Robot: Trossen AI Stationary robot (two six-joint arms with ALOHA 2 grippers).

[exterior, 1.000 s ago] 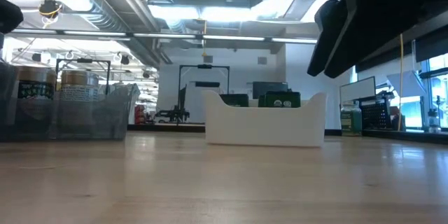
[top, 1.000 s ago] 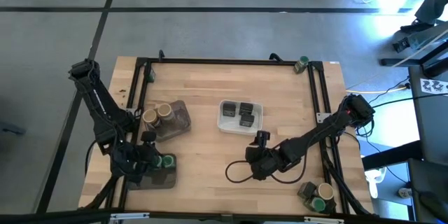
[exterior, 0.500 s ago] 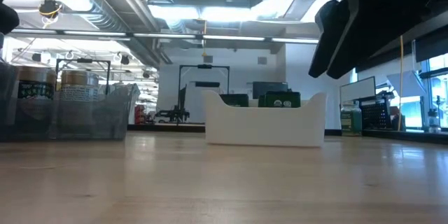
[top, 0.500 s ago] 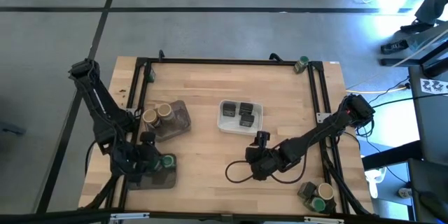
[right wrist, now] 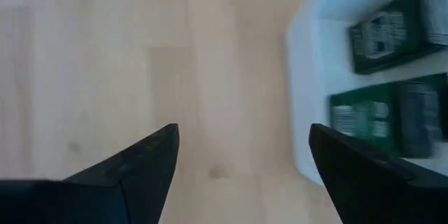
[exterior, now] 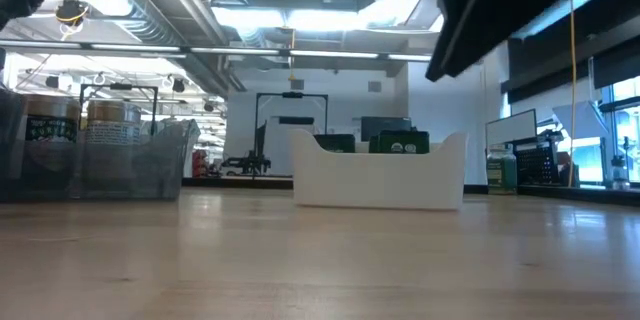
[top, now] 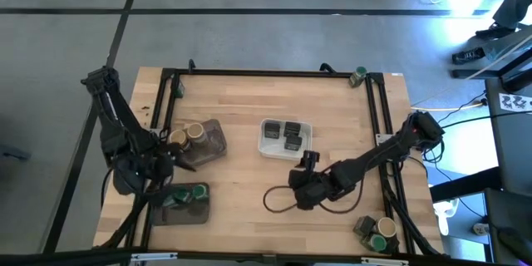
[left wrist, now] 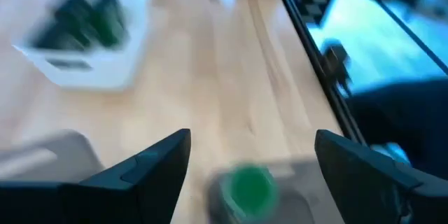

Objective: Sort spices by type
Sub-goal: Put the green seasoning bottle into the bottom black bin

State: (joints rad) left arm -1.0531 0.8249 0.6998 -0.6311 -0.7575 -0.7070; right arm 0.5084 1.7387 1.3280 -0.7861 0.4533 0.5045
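Lifting away, apparently empty: left claw

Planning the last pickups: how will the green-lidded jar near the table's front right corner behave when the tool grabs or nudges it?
The jar looks short, round and upright, so it is probably stiff and should take a firm pinch. Its curved side could slip or twist between flat fingers. If knocked over it would likely roll, and a tin right beside it crowds the approach.
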